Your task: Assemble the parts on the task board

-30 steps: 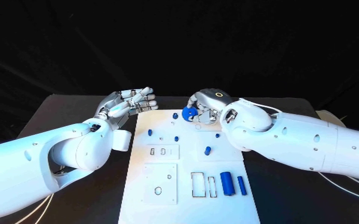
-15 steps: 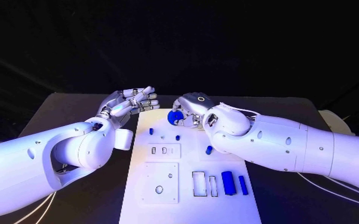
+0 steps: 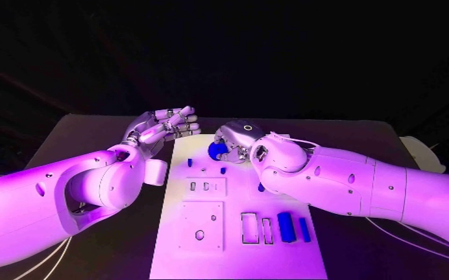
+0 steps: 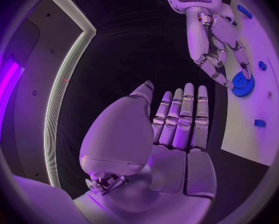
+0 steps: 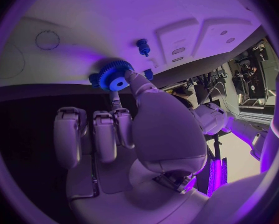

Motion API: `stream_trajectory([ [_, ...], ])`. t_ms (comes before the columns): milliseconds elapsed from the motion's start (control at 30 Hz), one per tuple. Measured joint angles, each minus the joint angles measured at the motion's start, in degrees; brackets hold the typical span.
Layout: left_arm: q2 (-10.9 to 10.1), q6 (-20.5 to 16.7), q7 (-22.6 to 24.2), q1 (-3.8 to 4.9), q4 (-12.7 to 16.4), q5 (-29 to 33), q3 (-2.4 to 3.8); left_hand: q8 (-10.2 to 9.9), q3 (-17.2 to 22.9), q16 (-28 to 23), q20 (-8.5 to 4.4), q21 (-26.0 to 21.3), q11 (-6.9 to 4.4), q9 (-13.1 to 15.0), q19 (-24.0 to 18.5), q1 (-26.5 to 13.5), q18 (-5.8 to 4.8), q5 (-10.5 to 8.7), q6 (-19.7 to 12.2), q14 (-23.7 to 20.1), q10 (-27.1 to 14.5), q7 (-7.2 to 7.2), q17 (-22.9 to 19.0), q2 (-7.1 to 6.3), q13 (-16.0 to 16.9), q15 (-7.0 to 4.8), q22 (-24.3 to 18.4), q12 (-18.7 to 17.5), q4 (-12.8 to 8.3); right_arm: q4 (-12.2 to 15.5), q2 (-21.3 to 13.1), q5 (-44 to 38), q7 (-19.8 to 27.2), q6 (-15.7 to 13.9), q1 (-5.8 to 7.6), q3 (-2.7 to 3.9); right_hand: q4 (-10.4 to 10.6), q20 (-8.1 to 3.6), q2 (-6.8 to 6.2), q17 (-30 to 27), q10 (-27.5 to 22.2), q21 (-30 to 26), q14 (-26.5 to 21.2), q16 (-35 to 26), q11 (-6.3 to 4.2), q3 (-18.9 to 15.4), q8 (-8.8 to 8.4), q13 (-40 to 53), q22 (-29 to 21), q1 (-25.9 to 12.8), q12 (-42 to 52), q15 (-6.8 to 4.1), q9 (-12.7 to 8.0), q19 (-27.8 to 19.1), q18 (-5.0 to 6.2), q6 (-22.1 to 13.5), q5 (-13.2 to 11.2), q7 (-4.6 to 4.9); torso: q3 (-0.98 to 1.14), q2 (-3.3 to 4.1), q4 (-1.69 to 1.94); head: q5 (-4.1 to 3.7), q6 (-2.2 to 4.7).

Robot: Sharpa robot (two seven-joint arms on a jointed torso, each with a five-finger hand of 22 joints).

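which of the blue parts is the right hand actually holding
The blue toothed gear, at the far end of the white task board, pinched by the right hand. It alone is round and toothed; the two blue bars lie untouched at the near end.

The board (image 3: 239, 254) is lying on the worktop (image 3: 84, 131). At its far end the right robot hand (image 3: 239, 139) is holding a gear (image 3: 218, 150). The left robot hand (image 3: 161, 128) is hovering just left of the board. Two bars (image 3: 292, 227) are lying near the board's near right.
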Motion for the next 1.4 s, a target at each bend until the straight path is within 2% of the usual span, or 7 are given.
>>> stream_trajectory([
  [267,-0.1,0.0,0.0,0.0,0.0,0.0,0.0,0.0,0.0,0.0,0.0,0.0,0.0,0.0,0.0,0.0,0.0,0.0,0.0,0.0,0.0,0.0,0.0,0.0,0.0,0.0,0.0,0.0,0.0,-0.8,0.2,-0.1,0.0,0.2,-0.11,0.03,0.3,0.0,-0.74,0.0,0.0,0.0,0.0,0.0,0.01,0.3,-0.38,0.0,0.0,-1.5,0.0,0.0,0.0,0.0,0.0,0.0,0.0,-0.03,0.02,-0.03,-0.01,-0.01,-0.06],
  [433,-0.1,0.0,0.0,0.0,0.1,0.0,0.0,0.0,0.0,0.0,0.0,0.0,0.0,0.0,0.0,0.0,0.0,0.0,0.0,0.0,0.0,0.0,0.0,0.0,0.0,0.0,0.0,0.0,0.0,-1.3,0.4,-0.1,0.0,0.2,-0.12,0.03,1.4,0.3,-1.95,0.0,-1.0,-0.3,0.0,0.0,1.05,-0.1,-2.29,0.0,0.0,-3.8,-0.7,0.27,0.3,0.3,0.0,0.1,0.0,-1.12,0.01,-0.03,0.0,-0.05,-0.07],
  [500,-0.1,0.0,0.0,0.0,0.1,0.0,0.0,0.0,0.0,0.0,0.0,0.0,0.0,0.0,0.0,0.0,0.01,0.0,0.0,0.0,0.0,0.0,0.0,0.0,0.0,0.0,0.0,0.0,0.0,-1.4,0.5,-0.1,0.0,0.2,-0.17,-0.01,2.0,0.31,-2.32,0.0,-1.4,-0.3,-0.1,0.0,1.35,-0.5,-3.2,0.0,0.0,-4.3,-0.8,0.77,0.2,0.3,0.0,-1.2,-0.7,-0.73,0.0,-0.03,0.0,-0.05,-0.07],
  [600,-0.1,0.0,0.0,0.0,0.1,0.0,0.0,0.0,0.0,0.0,0.0,0.0,0.0,0.0,0.0,0.0,0.0,0.0,0.0,0.0,0.0,0.0,0.0,0.0,0.0,0.0,0.0,0.0,0.0,-1.6,0.6,-0.1,0.0,0.2,-0.33,-0.12,2.9,1.2,-2.47,0.0,-1.7,-0.5,-0.1,0.0,2.26,-2.0,-5.46,0.0,0.0,-5.5,-1.1,1.59,-1.0,0.3,0.01,-4.3,-3.0,0.28,-0.01,-0.04,0.02,-0.1,-0.05],
  [733,-0.1,0.0,0.0,0.0,0.0,0.0,0.0,0.0,0.0,0.0,0.0,0.0,0.0,0.0,0.0,0.0,0.0,0.0,0.0,0.0,0.0,0.0,0.0,0.0,0.0,0.0,0.0,0.0,0.0,-1.6,0.7,0.0,0.0,0.3,-0.34,-0.12,4.6,1.66,-2.75,0.0,-1.8,-0.5,0.0,0.0,2.56,-3.9,-6.78,0.0,0.0,-5.8,-1.1,1.66,-1.7,0.4,0.01,-5.5,-3.5,0.73,-0.03,-0.05,0.03,-0.09,-0.01],
  [933,-0.2,-0.1,-0.1,0.0,0.0,0.0,0.01,0.0,0.0,-0.2,0.0,0.0,0.0,0.0,0.0,0.0,0.0,0.0,-0.1,0.0,0.0,0.09,0.0,0.0,0.0,0.0,-0.1,-0.1,0.0,-1.6,0.6,0.4,0.0,1.2,-0.31,-0.11,7.5,1.86,-0.9,0.0,-1.7,-0.5,0.0,0.2,2.58,-5.9,-6.78,0.0,0.0,-7.7,-1.1,2.06,-1.9,0.2,0.01,-4.3,-2.3,0.82,-0.05,-0.06,0.01,-0.07,0.01],
  [1400,-0.2,-0.2,0.0,0.0,0.1,0.0,0.01,-0.2,-0.2,-0.3,0.0,0.0,0.2,0.0,0.0,0.0,0.0,0.0,-0.2,0.0,-0.2,0.2,0.1,0.0,0.0,0.0,-0.1,-0.3,-0.2,-2.0,0.6,1.9,0.0,4.0,-0.09,-0.01,10.5,1.86,0.55,0.0,-1.1,-0.2,0.0,0.5,2.75,-7.2,-7.21,0.0,0.0,-9.1,-0.3,2.06,-2.2,0.2,0.0,-2.5,-0.5,0.5,-0.01,-0.04,0.01,-0.02,-0.23],
])
